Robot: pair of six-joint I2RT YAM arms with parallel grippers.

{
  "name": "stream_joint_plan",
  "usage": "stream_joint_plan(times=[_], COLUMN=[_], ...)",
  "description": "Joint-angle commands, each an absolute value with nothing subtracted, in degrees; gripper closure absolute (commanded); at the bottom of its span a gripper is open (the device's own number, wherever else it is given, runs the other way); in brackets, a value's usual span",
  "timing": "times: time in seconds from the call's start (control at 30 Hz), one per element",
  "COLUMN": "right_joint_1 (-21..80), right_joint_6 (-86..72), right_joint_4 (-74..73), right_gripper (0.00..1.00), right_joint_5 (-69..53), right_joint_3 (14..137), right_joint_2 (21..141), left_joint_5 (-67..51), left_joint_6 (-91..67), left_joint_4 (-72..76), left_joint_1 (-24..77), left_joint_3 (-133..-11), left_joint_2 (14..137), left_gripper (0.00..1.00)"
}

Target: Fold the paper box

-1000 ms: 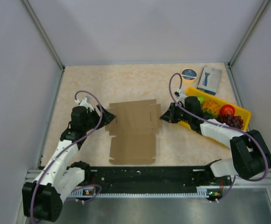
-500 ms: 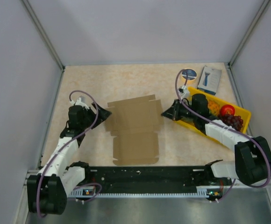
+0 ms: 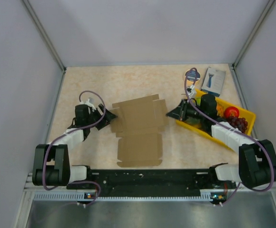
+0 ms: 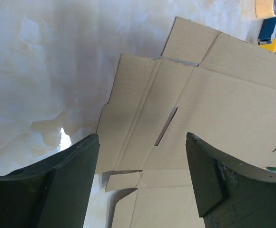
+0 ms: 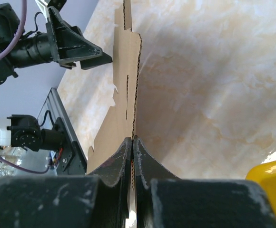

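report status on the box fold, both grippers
Left gripper open at paper box left edge. Right gripper shut on right edge. Sheet flat, unfolded. Yellow tray under right arm, clear of sheet.

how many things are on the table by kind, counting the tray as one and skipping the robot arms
paper box: 1
blue-and-white retail box: 1
yellow tray: 1
tape roll: 1
total: 4

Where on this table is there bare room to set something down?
Widest: the far strip between the back wall and the paper box, left of the tape roll. Smaller: the near patch between the paper box and the yellow tray. The far right corner, around the blue-and-white box, is crowded.
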State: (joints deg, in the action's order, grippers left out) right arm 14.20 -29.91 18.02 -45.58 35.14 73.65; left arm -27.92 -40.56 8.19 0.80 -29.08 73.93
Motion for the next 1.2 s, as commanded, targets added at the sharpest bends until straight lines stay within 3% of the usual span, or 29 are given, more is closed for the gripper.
stream_joint_plan(times=[0.0, 0.37, 0.57, 0.73, 0.83, 0.97, 1.17], right_joint_1=[13.6, 13.6, 13.6, 13.5, 13.5, 13.4, 13.6], right_joint_6=[-30.6, -29.8, -30.0, -29.6, -29.4, -29.4, -29.4], right_joint_4=[23.2, 22.5, 22.7, 21.7, 21.5, 21.6, 21.6], right_gripper=[1.00, 1.00, 1.00, 1.00, 1.00, 1.00, 1.00], right_joint_5=[-48.1, -47.4, -47.6, -47.7, -47.7, -48.1, -48.7], right_joint_3=[35.3, 35.8, 35.9, 36.1, 36.0, 36.3, 36.7], right_joint_2=[74.4, 75.7, 75.6, 75.4, 75.4, 76.0, 76.4], left_joint_5=[-30.6, -24.2, -26.7, -37.5, -39.7, -41.5, -38.3], left_joint_6=[-39.2, -33.9, -33.5, -36.2, -37.4, -38.4, -36.0], left_joint_4=[16.6, 9.1, 13.7, 24.7, 29.4, 33.1, 28.4], left_joint_1=[0.4, 0.4, -1.1, -1.6, -2.0, -2.1, -2.0], left_joint_3=[-29.5, -32.1, -31.5, -28.7, -26.9, -25.6, -26.3], left_joint_2=[75.3, 77.2, 78.7, 81.6, 81.0, 79.5, 75.7], left_gripper=[0.22, 0.14, 0.11, 0.39, 0.44, 0.64, 0.77])
